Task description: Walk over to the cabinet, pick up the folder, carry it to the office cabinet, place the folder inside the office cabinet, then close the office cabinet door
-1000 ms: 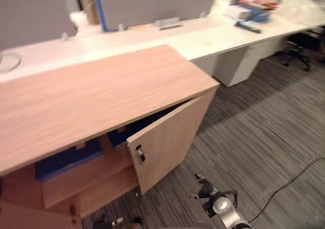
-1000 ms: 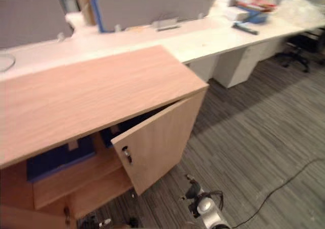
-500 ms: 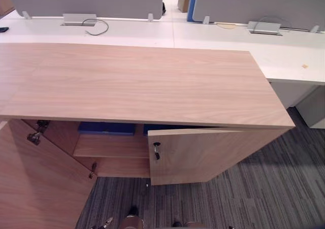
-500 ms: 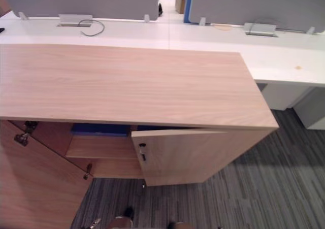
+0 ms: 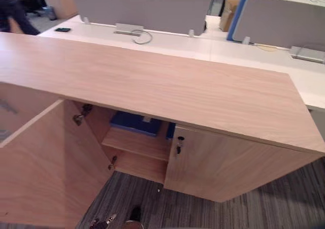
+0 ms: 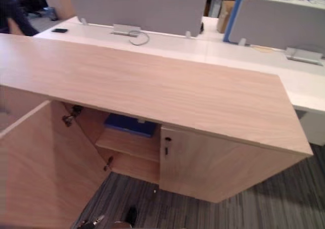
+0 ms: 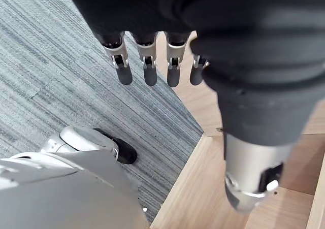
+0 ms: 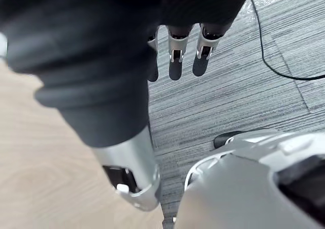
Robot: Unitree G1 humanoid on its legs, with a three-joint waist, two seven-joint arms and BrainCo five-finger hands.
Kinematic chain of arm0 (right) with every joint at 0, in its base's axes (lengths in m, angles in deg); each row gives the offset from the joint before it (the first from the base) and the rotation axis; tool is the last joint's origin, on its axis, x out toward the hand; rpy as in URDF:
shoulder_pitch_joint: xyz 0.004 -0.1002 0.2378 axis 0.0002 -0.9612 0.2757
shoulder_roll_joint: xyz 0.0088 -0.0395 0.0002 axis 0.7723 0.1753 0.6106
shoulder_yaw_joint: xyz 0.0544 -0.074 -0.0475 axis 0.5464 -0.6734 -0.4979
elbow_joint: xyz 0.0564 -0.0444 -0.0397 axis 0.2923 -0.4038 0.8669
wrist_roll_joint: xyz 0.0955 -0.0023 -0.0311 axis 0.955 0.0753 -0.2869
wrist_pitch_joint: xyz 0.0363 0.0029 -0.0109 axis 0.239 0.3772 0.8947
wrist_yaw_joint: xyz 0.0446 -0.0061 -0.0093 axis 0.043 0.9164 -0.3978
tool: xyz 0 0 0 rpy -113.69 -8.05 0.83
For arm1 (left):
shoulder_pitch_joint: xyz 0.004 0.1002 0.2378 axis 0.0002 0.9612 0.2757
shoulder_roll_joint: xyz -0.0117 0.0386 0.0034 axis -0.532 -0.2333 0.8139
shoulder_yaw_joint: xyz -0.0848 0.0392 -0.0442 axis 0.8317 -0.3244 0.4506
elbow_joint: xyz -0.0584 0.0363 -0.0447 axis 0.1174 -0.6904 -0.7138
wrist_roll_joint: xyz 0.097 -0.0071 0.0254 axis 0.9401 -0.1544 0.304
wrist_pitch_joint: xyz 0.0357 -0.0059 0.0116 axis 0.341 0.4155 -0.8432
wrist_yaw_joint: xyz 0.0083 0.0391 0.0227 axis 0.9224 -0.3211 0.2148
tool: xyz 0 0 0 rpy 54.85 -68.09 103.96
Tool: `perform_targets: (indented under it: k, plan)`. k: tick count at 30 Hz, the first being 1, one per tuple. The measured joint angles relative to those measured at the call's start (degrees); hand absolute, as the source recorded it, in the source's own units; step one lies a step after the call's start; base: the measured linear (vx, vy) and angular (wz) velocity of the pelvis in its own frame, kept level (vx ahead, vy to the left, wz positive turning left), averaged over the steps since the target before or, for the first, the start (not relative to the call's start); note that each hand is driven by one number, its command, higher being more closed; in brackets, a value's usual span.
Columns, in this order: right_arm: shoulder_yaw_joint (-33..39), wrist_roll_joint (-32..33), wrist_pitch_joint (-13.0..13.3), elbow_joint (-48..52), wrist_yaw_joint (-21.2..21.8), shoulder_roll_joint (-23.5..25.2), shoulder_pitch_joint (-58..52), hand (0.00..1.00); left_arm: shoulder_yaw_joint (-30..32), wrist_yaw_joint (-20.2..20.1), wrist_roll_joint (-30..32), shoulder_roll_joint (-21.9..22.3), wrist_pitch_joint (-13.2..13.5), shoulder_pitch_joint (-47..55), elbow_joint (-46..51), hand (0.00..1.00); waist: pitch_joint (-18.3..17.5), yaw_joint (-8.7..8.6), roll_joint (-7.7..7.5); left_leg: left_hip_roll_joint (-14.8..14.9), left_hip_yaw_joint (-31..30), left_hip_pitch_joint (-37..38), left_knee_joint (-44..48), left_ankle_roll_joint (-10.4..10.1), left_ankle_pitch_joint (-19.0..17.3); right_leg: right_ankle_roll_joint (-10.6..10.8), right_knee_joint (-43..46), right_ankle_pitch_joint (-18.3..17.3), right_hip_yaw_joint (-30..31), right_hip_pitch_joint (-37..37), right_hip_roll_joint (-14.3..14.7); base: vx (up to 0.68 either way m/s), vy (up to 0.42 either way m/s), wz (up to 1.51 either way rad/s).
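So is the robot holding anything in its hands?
Nothing. The left hand and right hand both hang empty with straight fingers; a flat blue folder lies inside the open wooden cabinet.

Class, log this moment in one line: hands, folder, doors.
left hand open, empty | right hand open, empty | blue folder on shelf | left door wide open | right door almost shut

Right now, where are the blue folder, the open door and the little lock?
blue folder (image 5: 133,123): left eye view, on its top face.
open door (image 5: 45,178): left eye view, middle of its inner face.
lock (image 5: 179,144): left eye view, on its dark body, right door's edge.
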Motion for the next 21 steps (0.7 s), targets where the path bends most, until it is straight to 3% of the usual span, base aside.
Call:
perform_targets:
  k: [4, 5, 6, 7, 8, 9, 10, 11, 13, 14, 15, 16, 18, 21]
  plan:
    - [0.1, 0.1, -0.1, -1.4, -0.2, -0.5, 2.2, 0.00, -3.9, 0.0, 1.8, -1.5, -0.1, -0.1, 0.0, 0.00, 0.8, -0.65, 0.62, 0.2, 14.7, -1.3, -1.0, 6.6, -3.0, 0.5, -1.3, 0.1, -4.7, 1.1, -2.8, -0.01, 0.117, 0.82]
    - [0.3, -0.6, -0.2, -2.1, -0.2, -0.4, 2.8, 0.00, -4.1, 0.0, 2.4, -1.9, -0.2, -0.5, -0.1, 0.00, 1.3, -1.03, -0.56, 1.2, 21.5, -3.0, 2.7, 8.7, -4.3, 0.8, -1.8, 1.2, -7.0, 1.3, -4.9, 0.06, 0.161, 0.93]
    - [1.0, -1.2, -0.5, -2.3, -0.3, -1.1, 3.5, 0.00, -4.4, 0.0, 2.7, -1.9, -0.3, -1.0, -0.5, 0.00, 2.8, -0.82, 0.90, 4.5, 28.1, -5.1, 12.8, 10.1, -4.0, 1.7, 0.8, 1.2, -9.6, 1.8, -5.9, 0.08, 0.180, 0.84]
    - [1.5, -1.6, -0.6, -2.1, -0.5, -1.8, 3.7, 0.00, -4.6, 0.0, 2.8, -1.0, -0.4, -0.4, -0.9, 0.00, 3.1, -0.59, 2.30, 5.9, 29.8, -4.9, 15.9, 10.9, -2.4, 2.3, 2.5, 0.6, -10.7, 2.1, -5.5, 0.09, 0.130, 0.81]
    - [1.8, -1.8, -0.8, -2.2, -0.7, -2.5, 4.0, 0.00, -4.9, 0.0, 2.9, -0.8, -0.4, -0.1, -0.9, 0.00, 3.4, -1.27, 3.06, 5.0, 29.4, -5.2, 16.3, 9.5, -3.0, 2.1, 4.5, -0.8, -10.7, 2.3, -6.0, 0.06, 0.118, 1.11]
    - [2.1, -1.7, -1.2, -2.4, -0.7, -2.8, 4.6, 0.00, -5.4, 0.0, 3.0, -0.6, -0.2, -0.2, -1.1, 0.00, 4.0, -1.37, 4.07, 3.2, 26.2, -5.3, 12.7, 8.2, -0.4, 1.0, 2.6, -1.4, -10.5, 2.4, -4.7, -0.03, 0.084, 1.33]
    - [2.2, -1.7, -1.2, -2.4, -0.7, -2.7, 4.9, 0.00, -5.4, 0.0, 3.1, -0.7, -0.3, -0.5, -1.4, 0.00, 4.0, -1.56, 3.69, 1.6, 24.8, -5.2, 9.8, 7.7, 2.1, 0.3, 0.5, -0.8, -10.3, 2.5, -3.7, -0.08, 0.059, 1.50]
    - [2.3, -1.7, -1.2, -2.8, -0.7, -2.4, 4.9, 0.00, -5.3, 0.1, 3.2, -1.0, -0.3, -1.3, -2.4, 0.00, 4.2, -2.26, 2.76, 0.0, 24.6, -4.7, 7.5, 8.0, 1.2, 1.4, -1.2, 0.3, -11.6, 3.2, -4.7, -0.08, 0.084, 1.04]
    - [2.5, -1.7, -1.2, -3.2, -0.9, -2.0, 5.3, 0.00, -2.9, 0.2, 2.9, -0.8, -1.1, -1.0, -4.2, 0.00, 4.4, -1.82, 2.48, 4.3, 32.8, -2.9, 22.5, 7.2, -10.7, 2.7, 1.3, 1.1, -15.4, 3.1, -8.1, 0.09, 0.146, 0.76]
    - [2.5, -1.7, -1.3, -3.0, -1.0, -2.5, 5.1, 0.00, -2.4, 0.5, 2.8, -0.2, -1.2, -0.1, -4.6, 0.00, 4.4, -1.84, 2.98, 5.3, 32.9, -0.4, 21.7, 4.4, -11.9, 3.0, 2.0, 1.2, -16.1, 3.9, -8.8, 0.15, 0.106, 0.57]
    - [2.5, -1.7, -1.3, -3.0, -1.0, -2.7, 5.2, 0.00, -2.4, 0.5, 2.8, 0.2, -1.2, -0.1, -4.6, 0.00, 4.6, -1.98, 3.38, 4.1, 31.8, 0.3, 19.2, 3.9, -11.8, 3.6, 2.0, 1.6, -16.7, 3.9, -9.0, 0.08, 0.121, 0.59]
    - [2.5, -1.7, -1.3, -3.0, -1.0, -2.6, 5.5, 0.00, -3.1, 0.3, 2.9, -0.4, -1.2, -0.3, -4.5, 0.00, 4.8, -2.23, 3.24, 1.6, 31.2, 1.4, 14.2, 5.1, -10.3, 4.2, 1.0, 2.3, -17.4, 3.5, -9.4, -0.02, 0.133, 0.55]
    - [2.6, -1.7, -1.3, -3.0, -1.0, -2.1, 5.6, 0.00, -3.7, 0.2, 3.0, -0.9, -1.2, -0.5, -4.5, 0.00, 4.9, -2.27, 2.48, -2.3, 29.4, 3.0, 5.0, 5.6, -4.9, 4.0, -2.0, 4.8, -19.2, 3.6, -9.8, -0.07, 0.135, 0.58]
    - [2.4, -1.6, -1.2, -3.0, -1.0, -2.2, 5.7, 0.00, -4.2, 0.2, 3.9, -0.8, -1.2, -0.1, -4.6, 0.00, 5.0, -2.34, 2.81, -5.2, 27.5, 5.9, -5.3, 5.6, 1.0, 4.7, -3.7, 5.8, -20.4, 3.5, -9.7, -0.06, 0.086, 0.37]
